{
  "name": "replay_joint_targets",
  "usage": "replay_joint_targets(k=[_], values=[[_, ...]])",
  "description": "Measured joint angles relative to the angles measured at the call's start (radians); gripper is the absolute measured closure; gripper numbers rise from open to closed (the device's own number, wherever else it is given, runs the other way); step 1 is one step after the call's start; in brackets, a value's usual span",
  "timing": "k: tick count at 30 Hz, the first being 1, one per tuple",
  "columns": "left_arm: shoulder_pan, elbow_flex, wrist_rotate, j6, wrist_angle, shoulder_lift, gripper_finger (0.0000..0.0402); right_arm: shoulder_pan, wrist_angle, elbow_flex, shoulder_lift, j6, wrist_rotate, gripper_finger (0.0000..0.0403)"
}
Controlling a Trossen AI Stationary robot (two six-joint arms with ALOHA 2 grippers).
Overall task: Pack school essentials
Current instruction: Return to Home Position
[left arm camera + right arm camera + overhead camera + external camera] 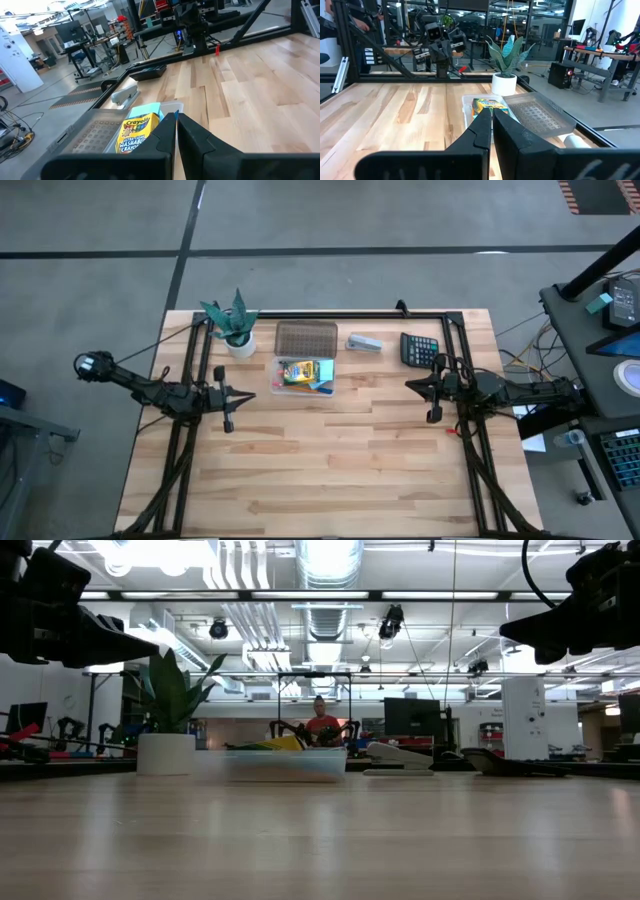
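Nearest to us, we saw only the pale planks of the counter [330, 470]. Farther in, the two arms hung level with each other above it. The left tool [240, 394] was at 9 o'clock from the counter's middle and the right tool [420, 387] at 3 o'clock, facing one another and well apart. From the wrists we found the left tool's dark fingers [197, 140] drawn together with only a thin slit between them. The right tool's fingers [507, 132] were pressed tip to tip, and neither tool held anything.

Between the tools, a little toward 12 o'clock, the clear supply box [304, 393] sat on the counter. In it the yellow-green crayon box [296, 371] lay flat, with the light-blue notepad [325, 368] just beside it at its 3 o'clock. We could not tell apart the smaller pieces around them.

Just past the box at 12 o'clock lay a flat translucent lid [305, 338]. A potted plant [233, 325] stood at the lid's 9 o'clock, and a grey stapler [364, 343] and then a black calculator [419, 348] lay at its 3 o'clock.

Farthest off, in the room behind, we saw a person [322, 725] in a red top.
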Motion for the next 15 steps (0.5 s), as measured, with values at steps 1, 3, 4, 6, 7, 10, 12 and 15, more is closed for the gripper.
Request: replay_joint_targets(k=[1,3,4,6,7,10,12,15], values=[[0.0,0.0,0.0,0.0,0.0,0.002,0.0401,0.0,0.0,0.0,0.0,0.0,0.0,0.0394],[0.0,0.0,0.0,0.0,0.0,0.008,0.0401,0.0,0.0,0.0,0.0,0.0,0.0,0.0394],[0.0,0.0,0.0,0.0,0.0,0.011,0.0401,0.0,0.0,0.0,0.0,0.0,0.0,0.0394],[0.0,0.0,0.0,0.0,0.0,0.017,0.0401,0.0,0.0,0.0,0.0,0.0,0.0,0.0394],[0.0,0.0,0.0,0.0,0.0,0.02,0.0401,0.0,0.0,0.0,0.0,0.0,0.0,0.0394],[0.0,0.0,0.0,0.0,0.0,0.029,0.0401,0.0,0.0,0.0,0.0,0.0,0.0,0.0394],[0.0,0.0,0.0,0.0,0.0,0.034,0.0401,0.0,0.0,0.0,0.0,0.0,0.0,0.0394],[0.0,0.0,0.0,0.0,0.0,0.043,0.0401,0.0,0.0,0.0,0.0,0.0,0.0,0.0394]])
